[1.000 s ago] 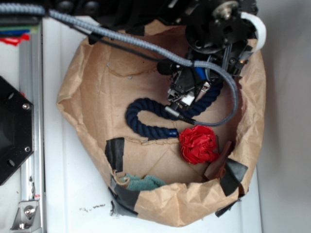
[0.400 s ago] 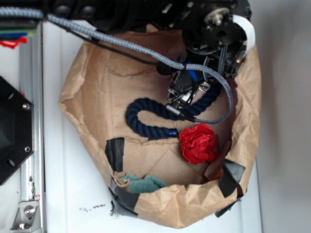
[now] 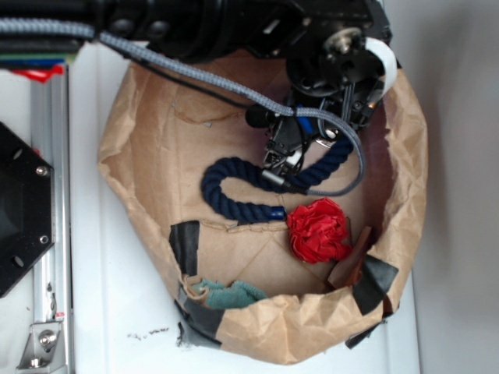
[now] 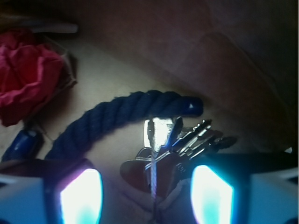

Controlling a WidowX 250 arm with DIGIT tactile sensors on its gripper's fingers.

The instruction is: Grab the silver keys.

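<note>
The silver keys (image 4: 174, 142) lie on the brown paper floor, fanned out against one end of the navy rope (image 4: 117, 114). In the wrist view the bunch sits between my two lit fingertips, nearer the right one, with a gap on each side. My gripper (image 4: 145, 196) is open and low over them. In the exterior view my gripper (image 3: 290, 152) hangs over the right end of the rope (image 3: 234, 204) and hides the keys.
Everything lies inside a crumpled brown paper bag (image 3: 156, 125) with taped walls. A red fabric flower (image 3: 318, 230) sits just in front of the rope, a teal cloth (image 3: 232, 293) by the front wall, a brown piece (image 3: 349, 266) at front right. A grey cable (image 3: 195, 74) crosses the bag.
The arm and gripper have shifted a little toward the front and left of the bag, staying over the rope's right end. The rope, flower and cloth have not moved.
</note>
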